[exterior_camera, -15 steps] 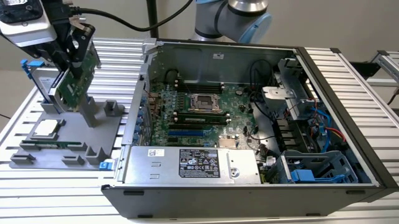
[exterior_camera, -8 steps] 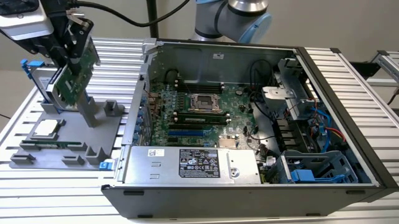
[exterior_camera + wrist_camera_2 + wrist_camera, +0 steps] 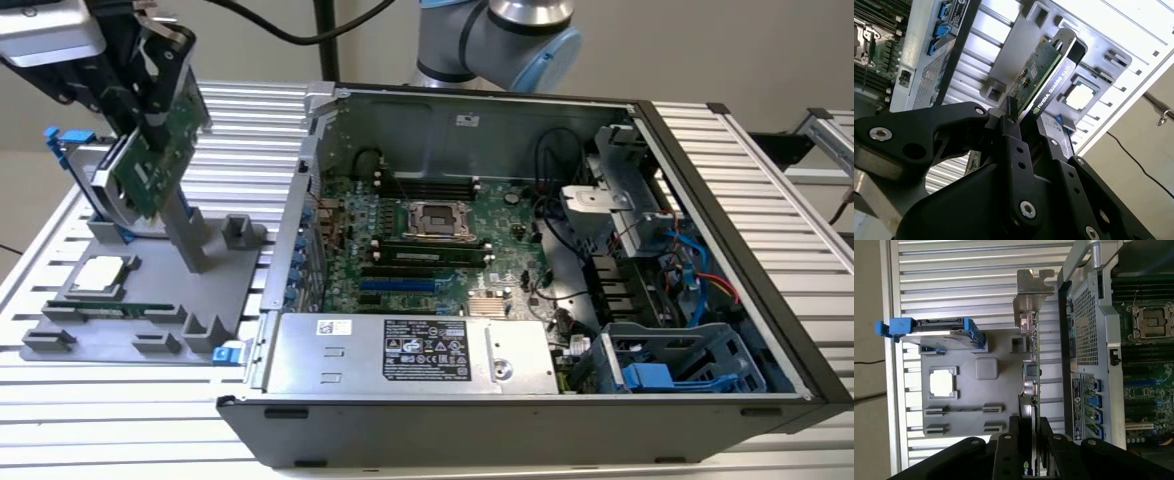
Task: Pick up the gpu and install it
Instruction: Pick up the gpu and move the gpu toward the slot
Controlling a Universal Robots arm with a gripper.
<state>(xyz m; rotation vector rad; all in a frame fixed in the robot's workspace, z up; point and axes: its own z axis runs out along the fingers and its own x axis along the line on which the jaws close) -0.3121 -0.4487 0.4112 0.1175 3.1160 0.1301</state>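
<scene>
I've got the gripper (image 3: 1026, 119) clamped shut on the gpu (image 3: 1041, 75), and the card sticks out past its fingertips. The gpu is on edge over the grey tray (image 3: 160, 280).

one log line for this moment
phase: pick | gripper: shut on gpu | gpu: tilted, at gray holder beside open case | install: not done
</scene>
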